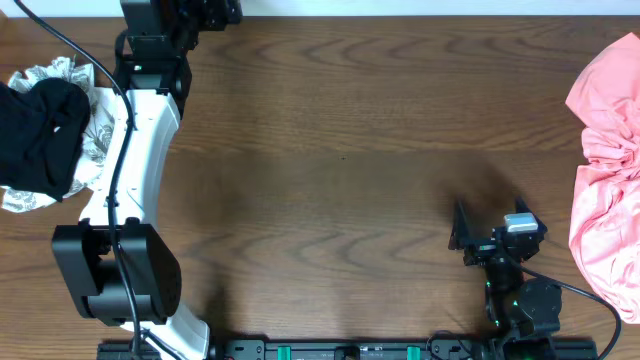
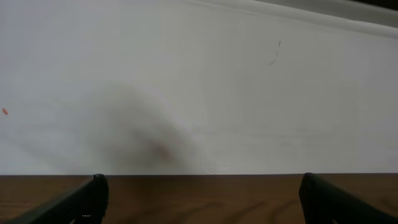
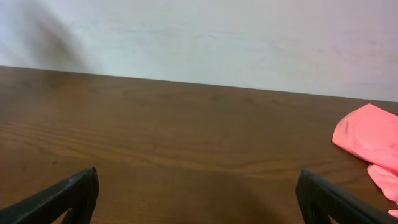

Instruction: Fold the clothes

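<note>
The clothes lie in two heaps on the wooden table [image 1: 340, 150]. At the left edge a black garment [image 1: 40, 135] is bunched on top of a white-grey patterned piece [image 1: 97, 135]. A salmon-pink garment [image 1: 605, 170] is crumpled at the right edge and also shows in the right wrist view [image 3: 367, 134]. My left gripper [image 2: 202, 199] is open and empty at the table's far edge, facing a white wall. My right gripper [image 3: 199, 193] is open over bare wood near the front right [image 1: 460, 238], holding nothing, well left of the pink garment.
The left arm's white link [image 1: 135, 150] stretches from its base at the front left up to the far edge, right beside the black heap. The right arm's base [image 1: 525, 305] sits at the front edge. A white wall [image 2: 199, 87] rises behind the table.
</note>
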Controlling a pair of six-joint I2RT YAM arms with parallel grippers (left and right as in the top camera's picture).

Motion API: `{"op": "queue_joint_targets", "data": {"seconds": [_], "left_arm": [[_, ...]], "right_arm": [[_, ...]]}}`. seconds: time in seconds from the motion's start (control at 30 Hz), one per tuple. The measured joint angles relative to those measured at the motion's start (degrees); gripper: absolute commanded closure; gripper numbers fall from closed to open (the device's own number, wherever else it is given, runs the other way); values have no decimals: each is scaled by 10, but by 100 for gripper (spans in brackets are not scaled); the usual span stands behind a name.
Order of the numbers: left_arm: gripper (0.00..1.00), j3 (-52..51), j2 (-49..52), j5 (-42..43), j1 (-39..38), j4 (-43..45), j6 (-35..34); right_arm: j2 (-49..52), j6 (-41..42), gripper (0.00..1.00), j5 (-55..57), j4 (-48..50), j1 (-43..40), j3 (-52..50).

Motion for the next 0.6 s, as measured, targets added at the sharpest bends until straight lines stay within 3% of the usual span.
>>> {"op": "queue_joint_targets", "data": {"seconds": [0.43,0.6], "left_arm": [[2,0,0,0,0,-2,0],[2,-8,-5,0,0,-68,0]], "right_arm": [[0,0,1,0,0,0,0],[0,0,1,0,0,0,0]]}}
